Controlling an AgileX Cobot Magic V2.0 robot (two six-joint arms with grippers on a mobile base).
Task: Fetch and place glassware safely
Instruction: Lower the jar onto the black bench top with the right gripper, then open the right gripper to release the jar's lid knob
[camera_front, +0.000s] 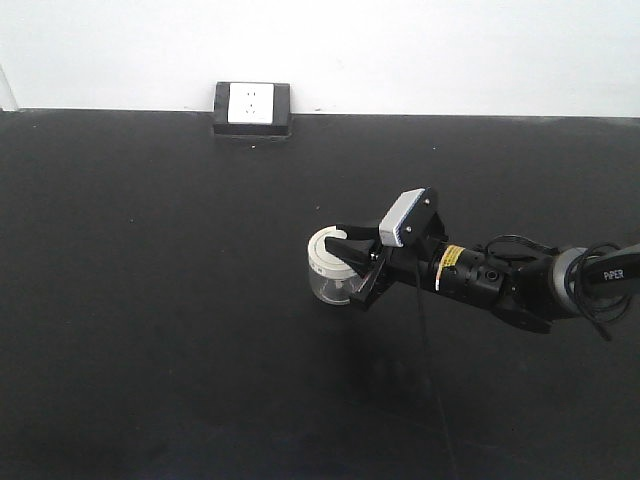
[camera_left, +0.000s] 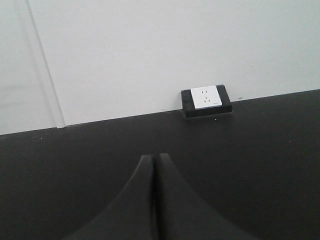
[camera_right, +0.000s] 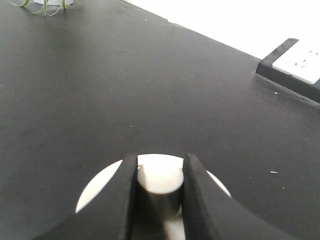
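Pinching the jar (camera_front: 328, 270) lid's knob (camera_right: 159, 179), right tool (camera_right: 159, 172); left tool (camera_left: 153, 165) closed (empty).

jar (camera_front: 328, 272) on table (camera_front: 150, 300), socket box (camera_front: 252, 108) behind

Bare black table (camera_front: 150, 300) all round, socket box (camera_front: 252, 108) (far edge) and potted plant sole obstacles

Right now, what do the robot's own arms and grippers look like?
The right arm is black with a grey joint ring, white lettering, a yellow label and loose black cables. A white-faced camera box sits above the right gripper. Both grippers, including the left gripper, have matte black tapered fingers.
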